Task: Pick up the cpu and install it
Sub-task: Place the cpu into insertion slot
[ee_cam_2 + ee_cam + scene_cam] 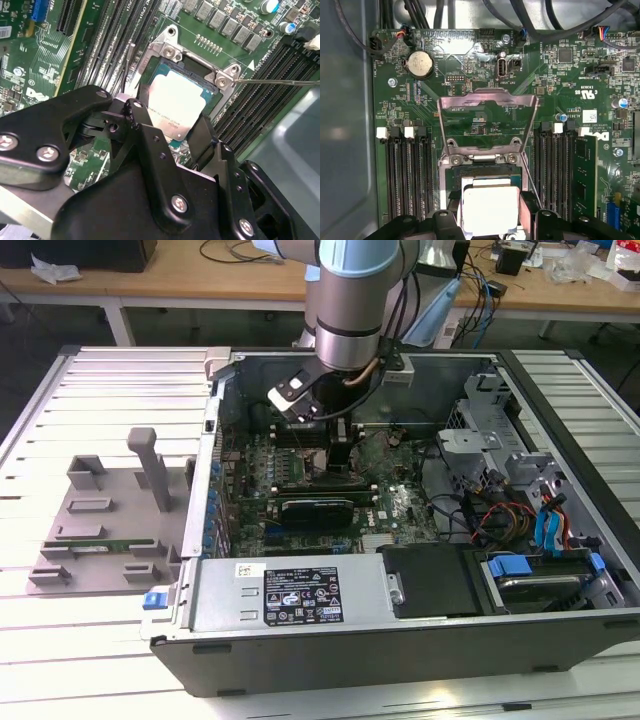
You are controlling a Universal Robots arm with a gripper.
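Exterior view: an open computer case [400, 645] lies on a slatted surface [110, 390], with the arm's tool [340, 455] poised over its motherboard [400, 505]. In both wrist views the tool's fingers [145, 120] press against opposite edges of the cpu [175, 100] [487, 207], level over the open socket [170, 50], load plate [487, 120] raised. Likely light, stiff and slick-topped with a delicate underside, the chip is best held by its rim. Being square, it has no long axis; its lid faces up, edges parallel to the memory slots [405, 175].
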